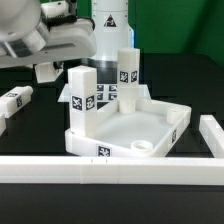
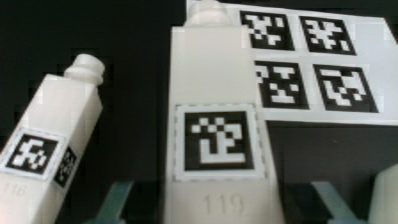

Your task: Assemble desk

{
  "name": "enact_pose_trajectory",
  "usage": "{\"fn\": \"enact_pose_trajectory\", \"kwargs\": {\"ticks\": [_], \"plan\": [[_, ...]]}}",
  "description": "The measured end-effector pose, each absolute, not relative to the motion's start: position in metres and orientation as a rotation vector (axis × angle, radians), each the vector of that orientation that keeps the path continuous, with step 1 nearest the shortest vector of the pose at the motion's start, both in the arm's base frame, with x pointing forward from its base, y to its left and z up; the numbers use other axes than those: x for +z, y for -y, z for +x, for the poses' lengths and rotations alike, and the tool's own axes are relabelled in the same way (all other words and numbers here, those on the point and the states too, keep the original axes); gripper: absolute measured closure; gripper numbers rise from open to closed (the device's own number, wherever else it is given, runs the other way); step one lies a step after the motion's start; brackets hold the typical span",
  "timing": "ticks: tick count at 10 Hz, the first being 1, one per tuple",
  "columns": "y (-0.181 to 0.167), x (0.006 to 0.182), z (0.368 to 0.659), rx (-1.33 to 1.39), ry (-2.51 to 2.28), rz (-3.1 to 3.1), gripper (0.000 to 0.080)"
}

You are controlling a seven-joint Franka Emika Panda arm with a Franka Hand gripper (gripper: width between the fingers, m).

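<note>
Fingers [image 2: 128, 203] grip a blocky white plastic leg [image 2: 217, 90] bearing a black-and-white tag [image 2: 217, 142]. Smooth, raised-rimmed desk top [image 1: 150, 128] lies well apart, centre-right of the exterior frame.

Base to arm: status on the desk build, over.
Gripper holding a loose leg. Desk top has two legs standing: near leg, far leg. Spare leg close alongside; marker board just beyond.
</note>
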State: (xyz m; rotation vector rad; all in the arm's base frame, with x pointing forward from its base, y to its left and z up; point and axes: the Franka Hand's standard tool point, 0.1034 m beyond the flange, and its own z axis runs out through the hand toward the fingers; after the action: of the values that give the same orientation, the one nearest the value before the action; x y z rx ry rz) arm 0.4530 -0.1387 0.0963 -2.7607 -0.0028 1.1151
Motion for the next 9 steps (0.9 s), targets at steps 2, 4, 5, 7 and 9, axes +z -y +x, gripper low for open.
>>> {"fn": "enact_pose_trajectory", "kwargs": {"ticks": [2,4,5,7,9], "plan": [[0.128,0.112,0.452,0.901,-0.028,-2.826,0.0509],[0.124,0.12,0.465,0.735,-0.032,-2.899,0.0509],[0.126,0.119,0.466,0.631,-0.028,-2.93,0.0509],[0.13,0.118,0.47,0.443,-0.037,-2.985,0.0509],[0.117,0.124,0.466,0.389,-0.092,-2.99,0.0509]]}}
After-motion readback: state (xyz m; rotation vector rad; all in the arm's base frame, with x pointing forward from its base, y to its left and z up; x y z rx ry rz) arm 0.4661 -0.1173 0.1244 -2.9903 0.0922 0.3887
